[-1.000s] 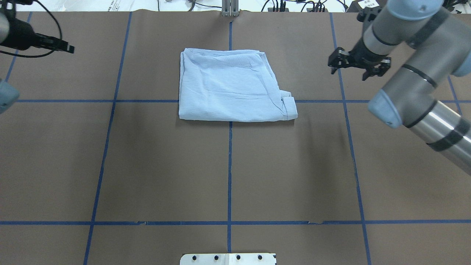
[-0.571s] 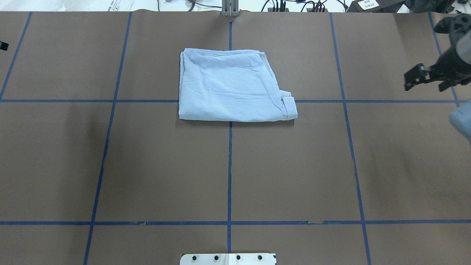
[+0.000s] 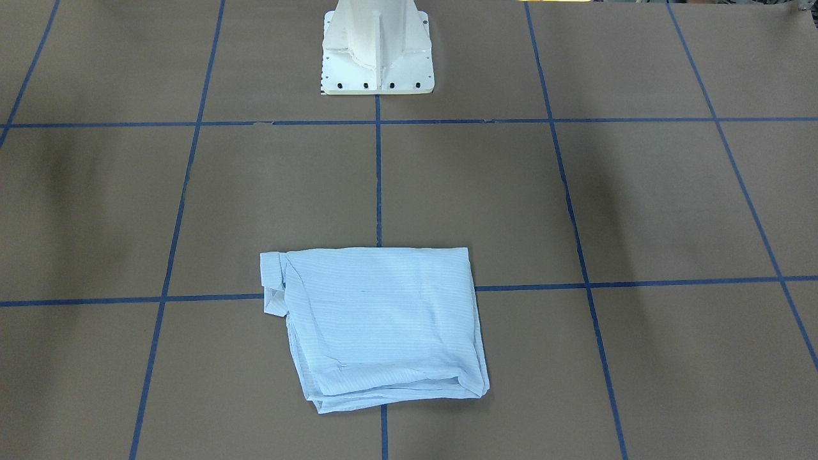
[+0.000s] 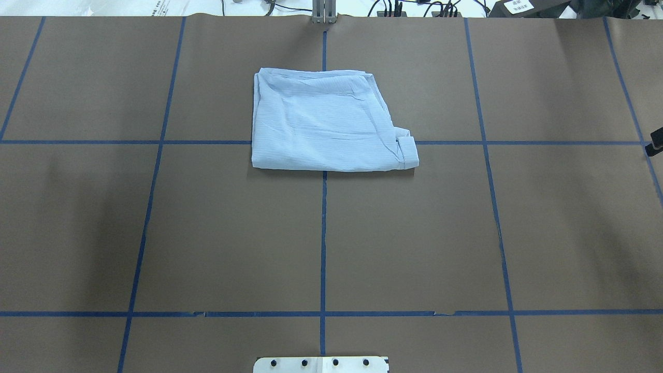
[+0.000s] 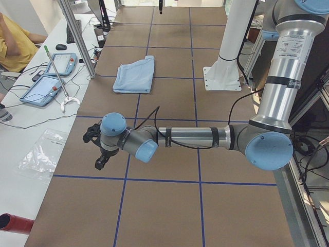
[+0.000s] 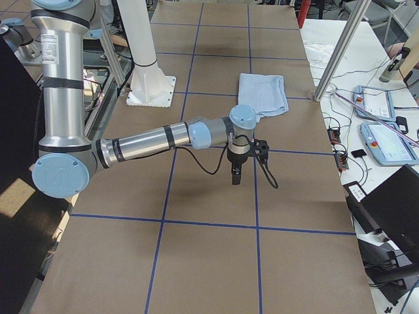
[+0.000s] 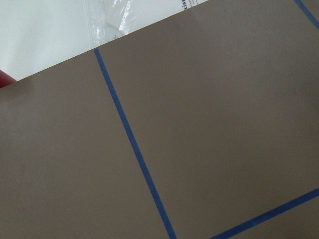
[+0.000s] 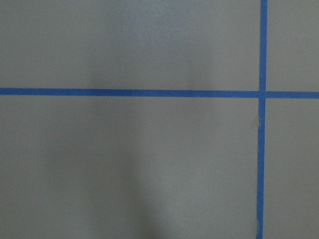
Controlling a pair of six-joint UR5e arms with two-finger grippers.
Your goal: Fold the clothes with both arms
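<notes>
The clothes are one light blue shirt (image 4: 326, 127), folded into a rough rectangle and lying flat on the far middle of the brown table; a cuff sticks out at its right front corner. The same shirt (image 3: 377, 326) lies alone in the front-facing view. Both arms are spread far out to the sides, well clear of it. My left gripper (image 5: 95, 152) hangs over the table's left end. My right gripper (image 6: 247, 167) hangs over the right end, with only a black sliver (image 4: 657, 141) at the overhead edge. Both are wide open.
The white pedestal base (image 3: 377, 51) stands at the robot's side of the table. Blue tape lines (image 4: 323, 233) grid the brown cover. A side bench holds teach pendants (image 5: 51, 77) next to a metal post (image 5: 77, 36), with a person in yellow (image 5: 15, 41) seated there.
Both arms have swung outward, away from the shirt, and left the overhead view except for a sliver of the right gripper. The shirt has not moved.
</notes>
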